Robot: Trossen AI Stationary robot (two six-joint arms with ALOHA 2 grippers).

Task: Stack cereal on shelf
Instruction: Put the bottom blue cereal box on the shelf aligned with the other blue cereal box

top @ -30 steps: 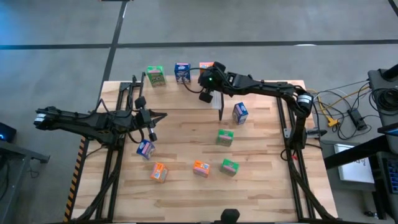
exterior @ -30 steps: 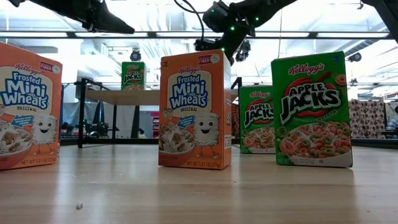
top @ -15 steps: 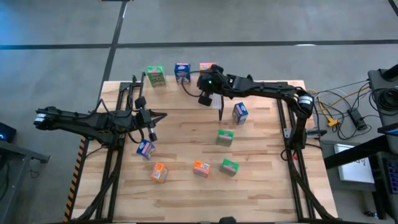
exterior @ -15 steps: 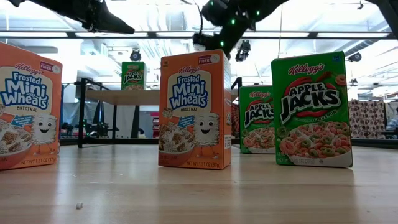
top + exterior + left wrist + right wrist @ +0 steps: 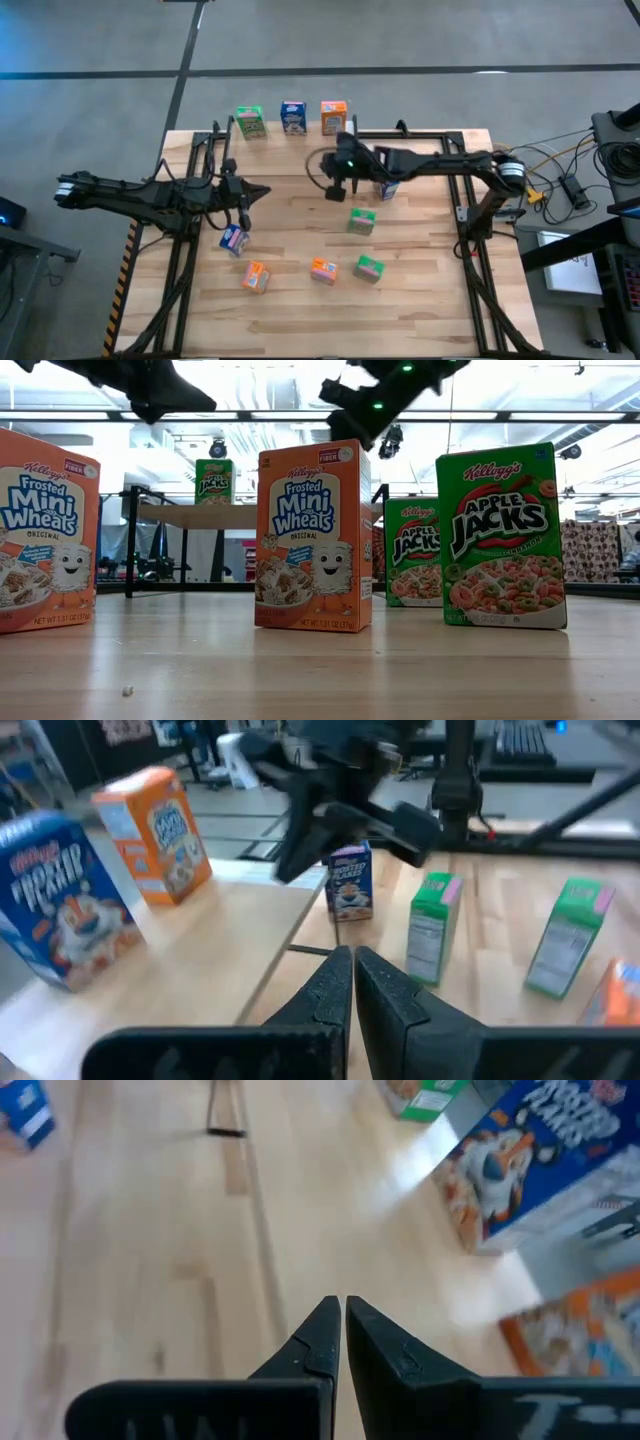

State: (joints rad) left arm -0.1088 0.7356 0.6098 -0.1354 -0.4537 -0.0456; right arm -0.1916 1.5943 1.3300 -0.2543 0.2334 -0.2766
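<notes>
**A:** High view first: where are the boxes?

**B:** Three stand in a row on the shelf (image 5: 300, 140) at the far edge: a green box (image 5: 250, 122), a blue box (image 5: 293, 116) and an orange box (image 5: 334, 116). Six more are scattered on the bench (image 5: 420, 300): a blue one (image 5: 234, 239) on the left, two orange ones (image 5: 255, 277) (image 5: 322, 270) toward the near side, two green ones (image 5: 363, 221) (image 5: 369, 267) in the middle, and another blue one (image 5: 388, 184) partly hidden under the right arm.

**A:** And the right gripper?

**B:** The right gripper (image 5: 335, 189) hangs over the front part of the shelf, near side of the orange box there. Its fingers (image 5: 320, 1342) are pressed together with nothing between them. In the right wrist view the shelf's blue box (image 5: 530, 1155) and orange box (image 5: 575, 1330) sit off to one side, apart from the fingertips.

**A:** The left one?

**B:** The left gripper (image 5: 255, 190) waits over the left part of the bench, beyond the scattered blue box and not touching it. Its fingers (image 5: 335, 985) are also closed and empty. Its wrist camera looks past the tips at the right arm's wrist, with the partly hidden blue box (image 5: 349, 880) beneath it and two green boxes (image 5: 432, 925) (image 5: 568, 935) nearby, all well apart from the tips.
</notes>
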